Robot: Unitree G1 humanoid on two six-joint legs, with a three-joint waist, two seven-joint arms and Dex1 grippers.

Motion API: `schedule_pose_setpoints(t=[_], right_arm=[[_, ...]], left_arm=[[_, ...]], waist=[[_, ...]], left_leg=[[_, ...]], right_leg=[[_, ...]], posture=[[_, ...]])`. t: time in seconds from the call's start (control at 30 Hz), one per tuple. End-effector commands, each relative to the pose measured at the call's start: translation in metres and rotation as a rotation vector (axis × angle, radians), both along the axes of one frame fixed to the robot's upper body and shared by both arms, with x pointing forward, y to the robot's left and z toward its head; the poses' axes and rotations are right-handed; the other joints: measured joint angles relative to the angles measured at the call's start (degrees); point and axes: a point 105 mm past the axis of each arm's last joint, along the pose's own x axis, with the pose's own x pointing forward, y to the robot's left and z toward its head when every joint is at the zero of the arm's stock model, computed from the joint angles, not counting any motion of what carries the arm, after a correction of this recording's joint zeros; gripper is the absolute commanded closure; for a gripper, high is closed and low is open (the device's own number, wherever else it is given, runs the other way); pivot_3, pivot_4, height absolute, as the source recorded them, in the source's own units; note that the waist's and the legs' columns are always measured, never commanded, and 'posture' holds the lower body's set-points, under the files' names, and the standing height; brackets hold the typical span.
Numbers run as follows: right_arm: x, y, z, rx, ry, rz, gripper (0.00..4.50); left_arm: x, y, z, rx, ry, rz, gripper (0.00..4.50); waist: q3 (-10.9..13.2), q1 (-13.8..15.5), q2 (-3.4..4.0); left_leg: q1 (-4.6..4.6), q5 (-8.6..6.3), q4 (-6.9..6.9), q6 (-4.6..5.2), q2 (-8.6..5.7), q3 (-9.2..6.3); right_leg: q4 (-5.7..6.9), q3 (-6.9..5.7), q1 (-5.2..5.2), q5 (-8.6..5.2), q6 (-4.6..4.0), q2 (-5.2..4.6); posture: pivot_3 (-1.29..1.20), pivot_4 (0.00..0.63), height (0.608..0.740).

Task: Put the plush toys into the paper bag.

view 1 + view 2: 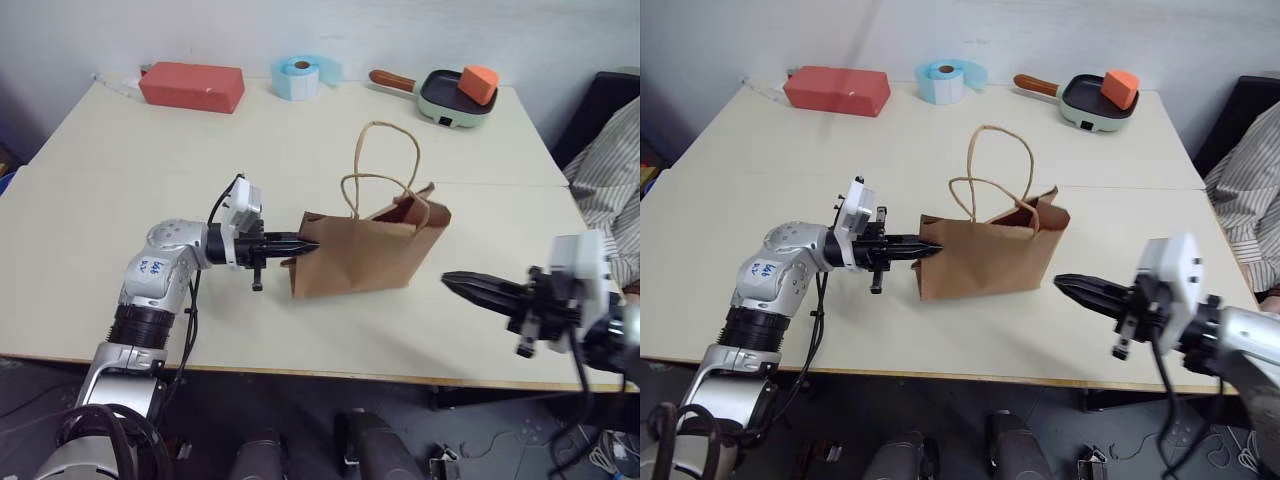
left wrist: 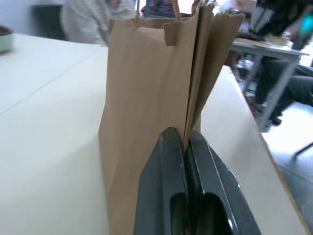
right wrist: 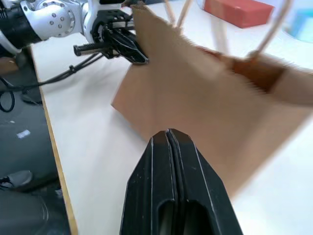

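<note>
I can't see inside the paper bag [image 1: 365, 255]; its walls hide whatever it holds. In my right wrist view its handles run off the frame's edge and its near side is blurred. A person's striped sleeve [image 1: 605, 185] is cut off at the right edge.

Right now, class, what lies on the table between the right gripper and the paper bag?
Nothing: in the right eye view, bare table separates the shut right gripper from the paper bag.
</note>
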Motion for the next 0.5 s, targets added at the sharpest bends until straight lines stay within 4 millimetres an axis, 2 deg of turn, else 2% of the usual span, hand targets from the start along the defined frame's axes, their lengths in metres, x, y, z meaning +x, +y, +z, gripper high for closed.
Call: schedule_pose_setpoints(t=[0.03, 0.2, 0.23, 0.37, 0.43, 0.5], right_arm=[[-0.012, -0.010, 0.014, -0.013, -0.031, -0.051, 4.50], [-0.011, -0.016, 0.011, -0.015, -0.002, -0.100, 4.50], [-0.010, -0.016, 0.008, -0.017, 0.009, -0.100, 4.50], [-0.005, -0.020, 0.006, -0.005, 0.044, -0.085, 3.63], [-0.001, -0.025, 0.009, -0.007, 0.047, -0.075, 2.97], [0.005, -0.031, 0.014, -0.009, 0.046, -0.061, 2.28]], left_arm=[[0.008, 0.000, -0.016, 0.075, -0.037, -0.054, 4.46], [0.022, -0.002, -0.028, 0.135, -0.042, -0.029, 4.46], [0.025, 0.000, -0.028, 0.144, -0.038, -0.004, 4.27], [0.023, 0.017, -0.022, 0.162, -0.033, 0.011, 3.31], [0.019, 0.031, -0.012, 0.152, -0.035, 0.040, 2.71], [0.007, 0.056, 0.009, 0.124, -0.013, 0.090, 2.11]], waist=[[0.0, -0.2, -0.03], [0.0, -0.2, -0.07], [0.0, -0.1, -0.07], [0.0, -0.3, -0.08], [0.0, -0.4, -0.08], [0.0, -0.8, -0.09]], left_leg=[[0.01, -0.01, 0.00, 0.01, -0.01, 0.02], [0.02, -0.03, -0.02, 0.05, -0.01, 0.05], [0.02, -0.04, -0.02, 0.06, -0.01, 0.05], [0.01, -0.06, -0.02, 0.10, -0.01, 0.06], [0.01, -0.06, -0.02, 0.10, 0.02, 0.05], [0.03, -0.05, -0.03, 0.09, 0.07, 0.05]], right_leg=[[0.00, 0.05, 0.00, 0.00, 0.01, 0.03], [0.00, 0.13, -0.01, 0.01, 0.03, 0.09], [-0.01, 0.13, -0.01, 0.01, 0.03, 0.09], [-0.02, 0.15, -0.01, 0.02, 0.04, 0.07], [-0.01, 0.13, -0.03, 0.02, 0.04, 0.07], [0.01, 0.13, -0.04, 0.02, 0.04, 0.07]], posture=[[0.00, 0.150, 0.740], [0.00, 0.150, 0.740], [0.00, 0.150, 0.740], [0.00, 0.150, 0.740], [0.00, 0.150, 0.740], [0.00, 0.150, 0.740]])
